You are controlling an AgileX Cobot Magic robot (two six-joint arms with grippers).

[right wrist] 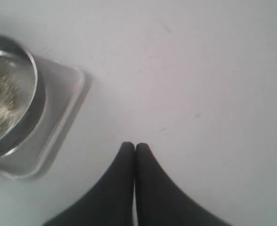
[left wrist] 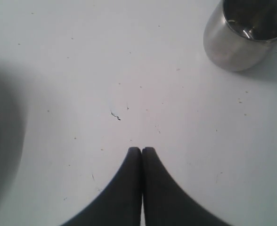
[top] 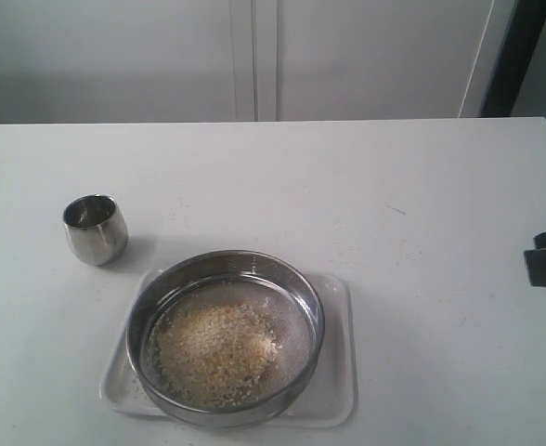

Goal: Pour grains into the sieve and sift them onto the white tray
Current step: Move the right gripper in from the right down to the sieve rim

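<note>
Near edge of tabletop (top: 394, 186), left of centre: white tray (top: 336, 390) lies flat. The sieve (top: 318, 321) sits on it, rim reaching past the tray's far edge, though whatever falls through the mesh should land on white plastic rather than the tabletop. Grains (top: 215, 351) are in the sieve as a low yellowish-white heap, toward its near-left part, with bare mesh on the far-right side. So the pour looks done and the sifting is the step in hand. Can't tell whether anything fine has dropped onto the tray under the mesh.

Right edge, a bit further back: right hand (right wrist: 134, 146), fingers pressed together, pinching nothing, over bare tabletop with the tray corner and sieve rim well apart from it. Moving, clear of the sieve.

Left hand (left wrist: 141, 149) is not in the exterior view. Its wrist view shows its fingers pressed together too, nothing held, over bare tabletop with scattered specks (stray grains, likely).

Further back toward the left edge: small steel cup (top: 95, 228), upright, apart from the tray's far-left corner. No grains visible inside, which fits an emptied pouring vessel set aside.
</note>
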